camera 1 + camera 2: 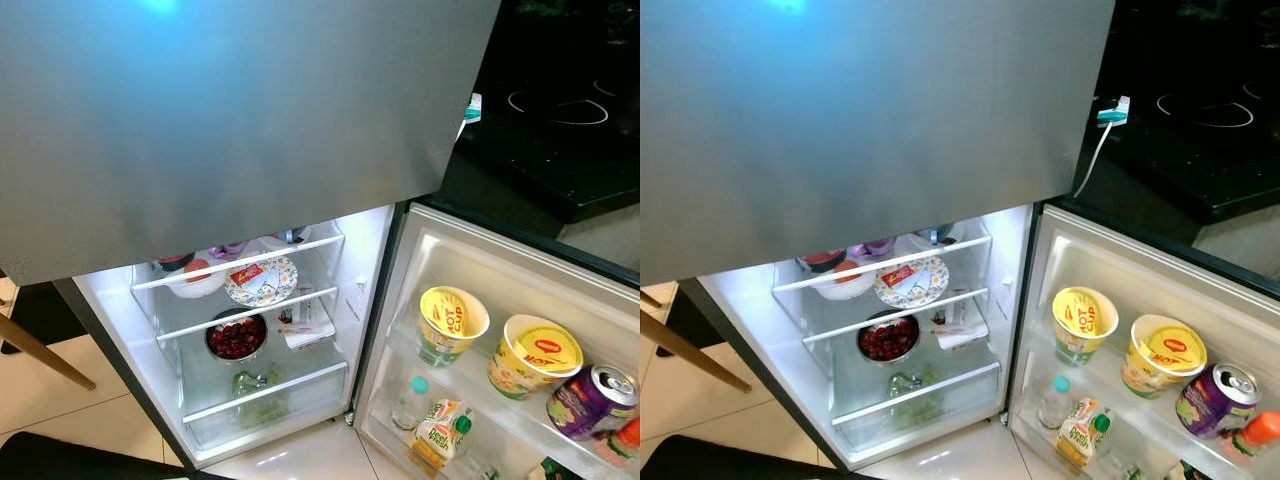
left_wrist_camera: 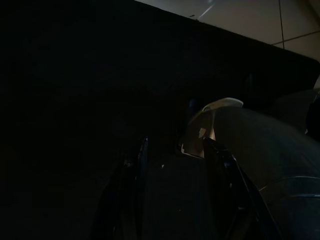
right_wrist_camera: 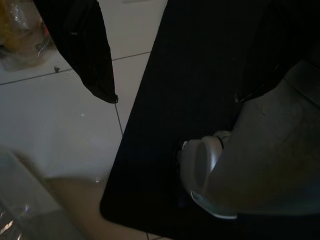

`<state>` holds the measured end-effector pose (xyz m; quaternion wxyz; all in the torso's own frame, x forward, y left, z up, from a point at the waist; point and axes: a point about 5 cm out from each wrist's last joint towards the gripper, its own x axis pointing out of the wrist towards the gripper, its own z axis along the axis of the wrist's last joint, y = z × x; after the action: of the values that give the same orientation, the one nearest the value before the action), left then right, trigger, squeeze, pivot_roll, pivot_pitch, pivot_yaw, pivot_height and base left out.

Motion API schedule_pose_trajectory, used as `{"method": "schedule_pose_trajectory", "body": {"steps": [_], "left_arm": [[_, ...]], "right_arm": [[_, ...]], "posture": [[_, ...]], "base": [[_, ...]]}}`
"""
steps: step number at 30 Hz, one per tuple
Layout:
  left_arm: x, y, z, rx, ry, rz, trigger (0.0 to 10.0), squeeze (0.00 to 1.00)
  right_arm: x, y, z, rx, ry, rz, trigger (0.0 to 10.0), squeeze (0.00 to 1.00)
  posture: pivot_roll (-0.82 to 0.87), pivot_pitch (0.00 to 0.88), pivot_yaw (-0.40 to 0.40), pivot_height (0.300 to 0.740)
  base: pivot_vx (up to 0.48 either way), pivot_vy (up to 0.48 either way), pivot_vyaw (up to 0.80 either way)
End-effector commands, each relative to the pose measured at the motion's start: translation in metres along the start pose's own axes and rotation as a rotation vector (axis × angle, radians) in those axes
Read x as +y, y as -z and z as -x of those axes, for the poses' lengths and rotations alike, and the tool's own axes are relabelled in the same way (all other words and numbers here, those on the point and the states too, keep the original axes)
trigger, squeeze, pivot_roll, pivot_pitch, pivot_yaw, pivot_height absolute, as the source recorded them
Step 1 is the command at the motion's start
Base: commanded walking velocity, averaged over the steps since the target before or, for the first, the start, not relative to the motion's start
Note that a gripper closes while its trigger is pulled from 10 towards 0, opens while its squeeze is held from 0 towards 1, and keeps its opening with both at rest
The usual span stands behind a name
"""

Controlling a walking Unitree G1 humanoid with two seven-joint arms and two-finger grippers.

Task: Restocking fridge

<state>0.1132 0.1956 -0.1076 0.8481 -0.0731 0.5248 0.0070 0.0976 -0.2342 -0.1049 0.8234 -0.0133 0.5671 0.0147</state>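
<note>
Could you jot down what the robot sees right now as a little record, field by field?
Fridge: lower door open, interior lit
Upper shelf: patterned plate, white bowl
Middle shelf: bowl of red fruit
Door rack: two yellow noodle cups, purple can standing upright
Lower door rack: small bottles
Beside fridge: black cooktop
Left gripper: open, moving in the dark
Right gripper: open, above the tiled floor

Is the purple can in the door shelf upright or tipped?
Upright. The purple can stands upright in the door shelf, top facing up.
</note>
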Motion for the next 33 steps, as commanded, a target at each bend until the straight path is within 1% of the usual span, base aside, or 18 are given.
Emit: {"method": "schedule_pose_trajectory", "body": {"steps": [1,4,33], "left_arm": [[-0.0023,0.009,0.0008,0.034,0.006,-0.001,10.0,0.0],[-0.0044,0.0088,0.0004,0.034,0.012,-0.002,10.0,0.0],[-0.0065,0.0068,-0.0005,0.032,0.021,-0.005,10.0,0.0]], "right_arm": [[0.002,0.0051,0.0003,0.014,-0.007,0.004,10.0,0.0],[0.0015,0.0053,0.0004,0.014,-0.005,0.004,10.0,0.0],[-0.0028,0.0029,0.0011,0.014,0.0,0.027,10.0,0.0]], "posture": [[-0.06,0.007,-0.007,0.74],[-0.06,0.007,-0.006,0.74],[-0.07,0.0,-0.013,0.74]], "base": [[-0.33,0.0,0.0],[-0.326,0.0,0.0],[-0.317,0.0,0.0]]}}
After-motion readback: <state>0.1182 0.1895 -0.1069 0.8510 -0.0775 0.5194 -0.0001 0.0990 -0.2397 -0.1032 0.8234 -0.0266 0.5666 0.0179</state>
